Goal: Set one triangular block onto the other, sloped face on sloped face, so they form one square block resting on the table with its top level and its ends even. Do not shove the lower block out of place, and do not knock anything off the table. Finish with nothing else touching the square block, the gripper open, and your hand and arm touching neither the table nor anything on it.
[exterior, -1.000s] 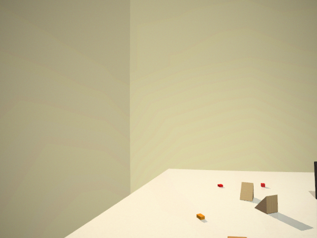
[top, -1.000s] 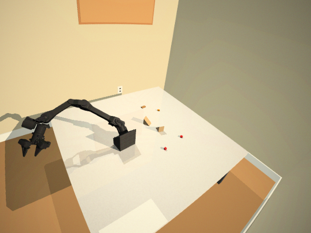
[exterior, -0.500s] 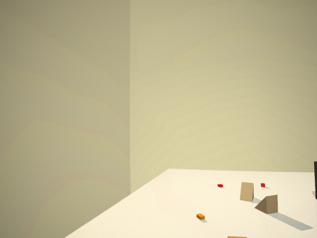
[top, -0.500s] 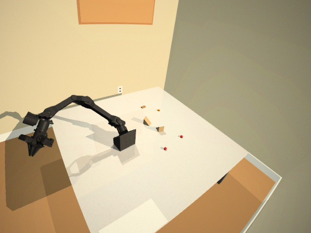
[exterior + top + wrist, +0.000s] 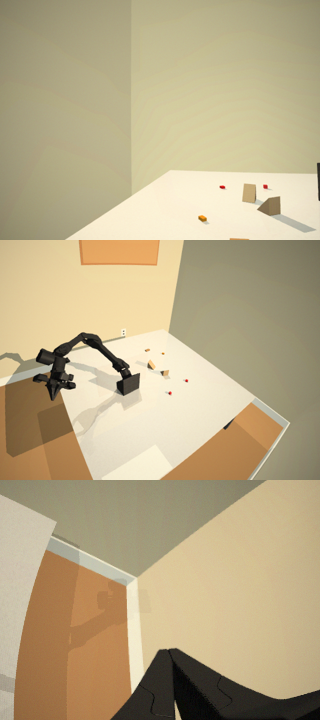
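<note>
My end effector (image 5: 52,397) hangs past the left edge of the bench (image 5: 144,420), over the brown floor, its fingers pressed tip to tip with nothing between them. The two triangular blocks sit apart near the bench's far side: one tan triangular block (image 5: 151,364) stands with its slope up, the other triangular block (image 5: 164,372) lies just beside it, seemingly not touching. Two small red cubes (image 5: 170,392) and an orange block (image 5: 202,218) lie scattered nearby. A dark ribbed box (image 5: 128,383) marks my base.
</note>
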Controlling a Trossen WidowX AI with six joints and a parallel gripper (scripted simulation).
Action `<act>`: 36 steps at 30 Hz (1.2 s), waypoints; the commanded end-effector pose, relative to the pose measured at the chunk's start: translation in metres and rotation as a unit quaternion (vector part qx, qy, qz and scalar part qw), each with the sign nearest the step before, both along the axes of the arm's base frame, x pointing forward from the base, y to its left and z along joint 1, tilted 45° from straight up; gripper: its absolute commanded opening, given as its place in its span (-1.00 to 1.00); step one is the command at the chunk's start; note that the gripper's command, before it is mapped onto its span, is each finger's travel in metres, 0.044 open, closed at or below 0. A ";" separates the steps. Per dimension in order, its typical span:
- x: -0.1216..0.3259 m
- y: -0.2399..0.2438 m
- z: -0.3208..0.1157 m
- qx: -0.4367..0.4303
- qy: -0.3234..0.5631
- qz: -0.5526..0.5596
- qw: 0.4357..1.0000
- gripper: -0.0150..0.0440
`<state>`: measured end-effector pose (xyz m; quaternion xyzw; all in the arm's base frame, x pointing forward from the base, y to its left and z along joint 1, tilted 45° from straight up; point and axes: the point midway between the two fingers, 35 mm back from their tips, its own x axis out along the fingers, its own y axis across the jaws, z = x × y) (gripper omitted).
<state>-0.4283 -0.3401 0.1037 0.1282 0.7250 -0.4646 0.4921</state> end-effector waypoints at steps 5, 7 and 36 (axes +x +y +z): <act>0.114 -0.075 -0.026 -0.073 -0.135 -0.062 0.986 -0.49; 0.147 -0.090 -0.032 -0.084 -0.173 -0.084 0.978 -0.49; 0.588 -0.030 -0.099 0.082 -0.386 -0.507 0.766 -0.49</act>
